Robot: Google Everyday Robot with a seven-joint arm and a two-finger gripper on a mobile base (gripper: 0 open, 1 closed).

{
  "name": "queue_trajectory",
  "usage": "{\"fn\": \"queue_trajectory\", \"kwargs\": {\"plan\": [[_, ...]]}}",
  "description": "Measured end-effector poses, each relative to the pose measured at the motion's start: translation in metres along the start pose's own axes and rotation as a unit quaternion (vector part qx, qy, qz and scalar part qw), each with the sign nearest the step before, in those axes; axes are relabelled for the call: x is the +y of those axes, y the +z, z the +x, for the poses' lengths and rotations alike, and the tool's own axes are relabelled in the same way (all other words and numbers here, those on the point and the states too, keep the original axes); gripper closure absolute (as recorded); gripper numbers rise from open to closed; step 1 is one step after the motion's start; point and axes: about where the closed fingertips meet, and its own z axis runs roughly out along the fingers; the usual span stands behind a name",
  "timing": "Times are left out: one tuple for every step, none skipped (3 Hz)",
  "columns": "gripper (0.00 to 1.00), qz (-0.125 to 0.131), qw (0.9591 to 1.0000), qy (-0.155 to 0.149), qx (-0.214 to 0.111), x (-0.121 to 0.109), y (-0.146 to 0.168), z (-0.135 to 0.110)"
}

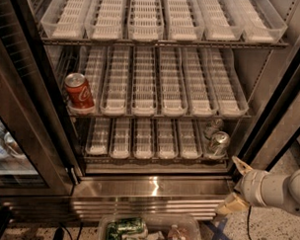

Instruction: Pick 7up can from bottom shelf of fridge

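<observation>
The fridge (26, 137) stands open, with wire racks of clear plastic lanes. The 7up can (219, 142), silver-topped with a dull greenish body, stands upright in the rightmost lane of the bottom shelf (139, 139). A second silvery shape (212, 126) sits right behind it. My gripper (235, 186) is at the lower right, outside the fridge. It is below and slightly right of the can, level with the steel base. Its two yellowish fingers (241, 166) are spread apart and hold nothing.
A red Coca-Cola can (79, 92) stands at the left end of the middle shelf. A clear bin (195, 227) with cans and bottles sits on the floor in front of the steel base (152, 191). The dark door frame (278, 121) rises just right of my gripper.
</observation>
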Motion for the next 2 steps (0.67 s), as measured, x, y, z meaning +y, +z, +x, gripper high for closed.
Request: {"fn": "queue_trajectory", "kwargs": {"plan": [[0.0,0.043,0.9972,0.051,-0.034,-0.02,0.018,0.012],[0.0,0.071,0.99,0.108,-0.057,-0.03,0.027,0.026]]}}
